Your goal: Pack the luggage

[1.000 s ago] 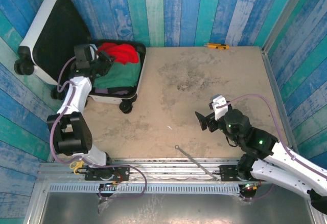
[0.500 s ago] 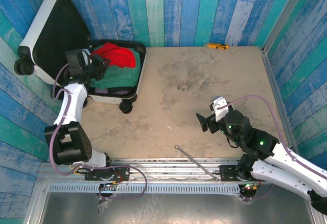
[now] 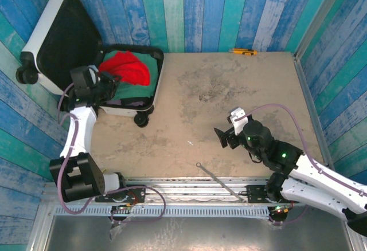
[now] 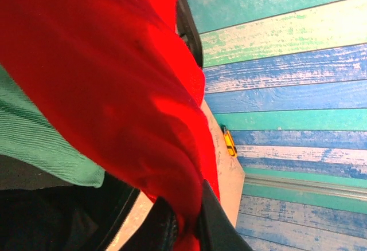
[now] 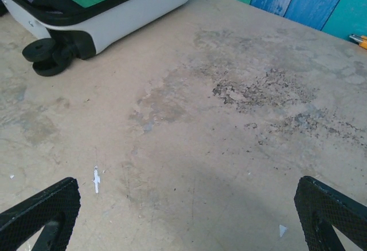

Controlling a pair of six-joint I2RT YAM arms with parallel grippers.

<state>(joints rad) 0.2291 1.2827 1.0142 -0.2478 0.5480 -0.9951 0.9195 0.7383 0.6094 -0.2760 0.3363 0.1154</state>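
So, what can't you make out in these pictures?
Left wrist view: the red garment covers part of the green cloth.
Top view: folded clothes hide the luggage lining beneath.
Right wrist view: the top edge cuts off the luggage.
Top view: yellow object by far wall, too small to identify.

The sandy, stained bench [image 3: 229,108] carried the open white luggage [image 3: 123,111] at its far left corner. Well right of the luggage, by the back wall, lay a small yellow object [image 3: 243,51]; a thin metal rod [image 3: 215,177] lay nearer, a little left of it
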